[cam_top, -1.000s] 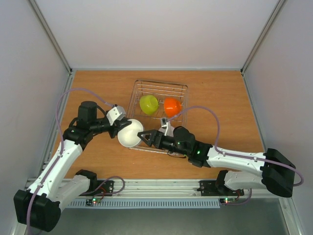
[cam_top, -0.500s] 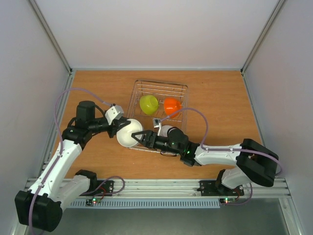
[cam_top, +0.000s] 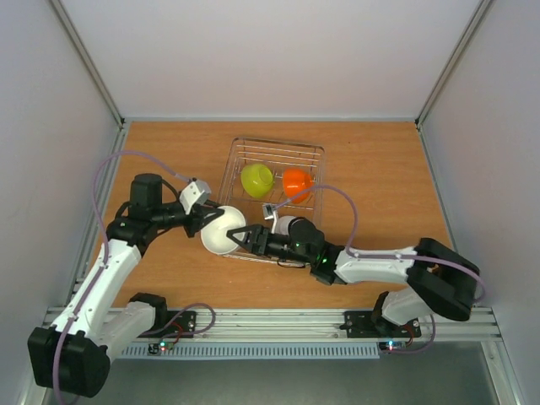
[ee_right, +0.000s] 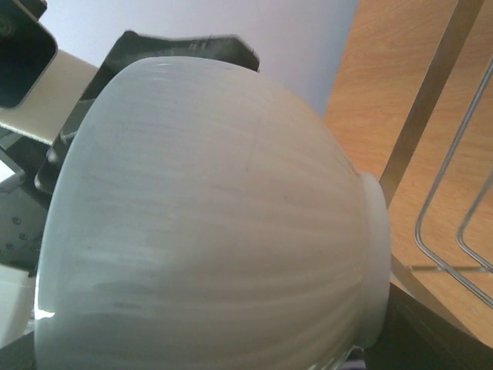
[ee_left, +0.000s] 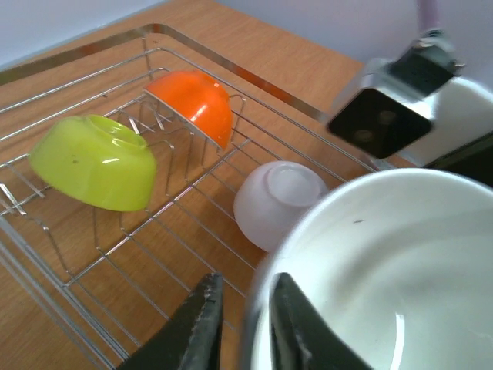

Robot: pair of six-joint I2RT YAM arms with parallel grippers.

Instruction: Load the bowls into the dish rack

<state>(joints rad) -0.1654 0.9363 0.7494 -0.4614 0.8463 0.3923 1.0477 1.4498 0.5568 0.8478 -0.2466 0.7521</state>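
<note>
My left gripper (cam_top: pixel 207 221) is opening at the rim of a white bowl (cam_top: pixel 224 229), one finger inside and one outside, at the near left corner of the dish rack (cam_top: pixel 314 152). In the left wrist view, the gripper's fingers are parting around that bowl's (ee_left: pixel 385 270) rim. My right gripper (cam_top: pixel 244 239) has its fingers closed on the bowl's right side. The bowl's outer wall (ee_right: pixel 208 216) fills the right wrist view. A lime-yellow bowl (cam_top: pixel 256 179) and an orange bowl (cam_top: pixel 296 182) lean in the rack. A second pale bowl (ee_left: pixel 279 202) lies upside down in the rack.
The rack's wire side (ee_right: pixel 431 92) stands just right of the held bowl. The right arm (cam_top: pixel 380 263) stretches across the rack's near edge. Grey walls (cam_top: pixel 51 169) enclose the wooden table (cam_top: pixel 380 169) on three sides.
My right arm has reached left, and its fingers have closed on the white bowl. The left gripper and bowl have barely moved.
</note>
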